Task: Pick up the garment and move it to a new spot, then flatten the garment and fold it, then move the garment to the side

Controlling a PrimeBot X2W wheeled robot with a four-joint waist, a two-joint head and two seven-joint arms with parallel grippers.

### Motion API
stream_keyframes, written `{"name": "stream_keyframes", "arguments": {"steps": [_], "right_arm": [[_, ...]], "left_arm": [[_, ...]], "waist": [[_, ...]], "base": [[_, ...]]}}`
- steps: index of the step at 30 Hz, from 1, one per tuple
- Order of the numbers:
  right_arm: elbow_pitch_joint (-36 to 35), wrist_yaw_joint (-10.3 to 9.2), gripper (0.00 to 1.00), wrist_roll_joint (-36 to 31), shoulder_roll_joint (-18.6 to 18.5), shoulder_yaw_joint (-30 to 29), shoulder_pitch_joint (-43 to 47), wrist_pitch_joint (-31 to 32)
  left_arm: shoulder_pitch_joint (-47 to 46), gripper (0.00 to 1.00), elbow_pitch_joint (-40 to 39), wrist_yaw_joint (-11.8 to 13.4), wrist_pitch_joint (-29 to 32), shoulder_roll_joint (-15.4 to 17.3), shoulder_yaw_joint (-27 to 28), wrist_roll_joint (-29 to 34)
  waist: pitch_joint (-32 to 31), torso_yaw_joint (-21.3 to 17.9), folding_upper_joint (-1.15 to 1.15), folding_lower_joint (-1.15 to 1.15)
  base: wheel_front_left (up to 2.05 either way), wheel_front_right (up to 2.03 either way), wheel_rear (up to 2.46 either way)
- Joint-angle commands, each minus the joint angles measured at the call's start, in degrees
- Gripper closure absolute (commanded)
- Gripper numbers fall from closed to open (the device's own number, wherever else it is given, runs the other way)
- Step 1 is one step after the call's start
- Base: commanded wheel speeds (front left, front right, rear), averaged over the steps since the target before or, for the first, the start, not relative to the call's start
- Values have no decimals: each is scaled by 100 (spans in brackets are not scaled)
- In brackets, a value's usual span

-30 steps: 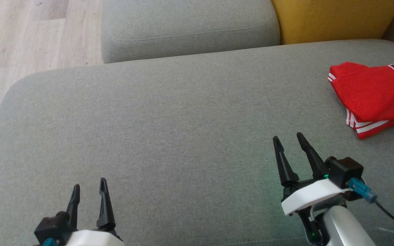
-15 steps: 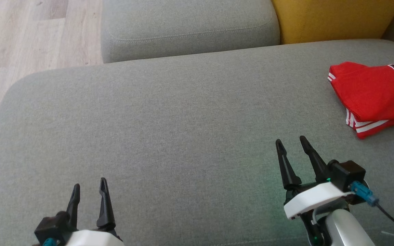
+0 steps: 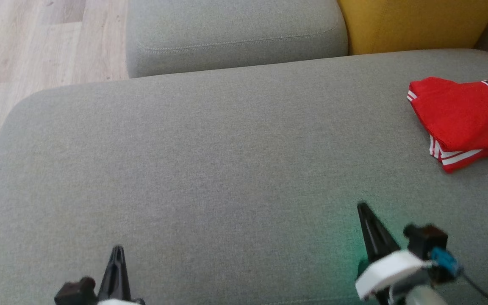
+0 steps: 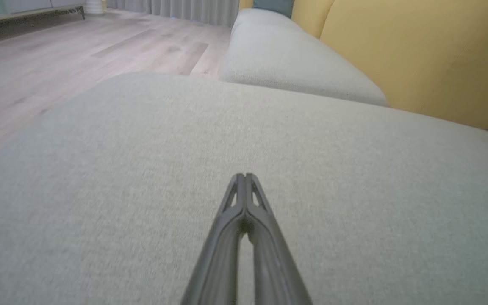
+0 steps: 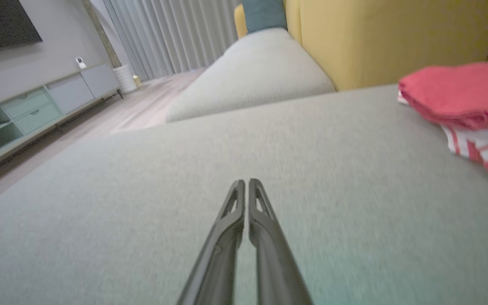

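We see the left gripper (image 3: pixel 117 250) pinched tight, fingertips touching, nothing between them, low over the grey sofa seat (image 3: pixel 227 148). The right gripper (image 3: pixel 362 208) is narrow too, with just a hairline slit between its fingers (image 5: pixel 227 237), and it is empty. The folded red garment (image 3: pixel 460 114) lies on the seat ahead and right of the right gripper, well apart from it, and far right of the left one. A yellow cushion (image 3: pixel 413 25) stands beyond the garment.

This looks like a living room in a home. There is a big grey sofa (image 3: pixel 227 148) with a yellow back cushion (image 3: pixel 417 21), a wood floor (image 3: pixel 36 42), long curtains (image 5: pixel 176 34), a TV (image 5: pixel 2 21) on the wall and a low cabinet (image 5: pixel 36 110).
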Motion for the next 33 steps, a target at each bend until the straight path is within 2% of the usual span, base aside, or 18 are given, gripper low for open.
{"name": "stream_keyframes", "arguments": {"steps": [1, 33], "right_arm": [[-56, 0, 100, 74, -1, -9, -27, 7], [-279, 10, 100, 2179, -79, -334, -95, 350]], "left_arm": [[-19, 100, -50, -10, 9, 1, 4, -73], [-497, 100, 142, -411, 426, 110, 251, -2176]], "waist": [[2, 4, 0, 0], [39, 107, 0, 0]], "base": [[0, 0, 0], [0, 0, 0]]}}
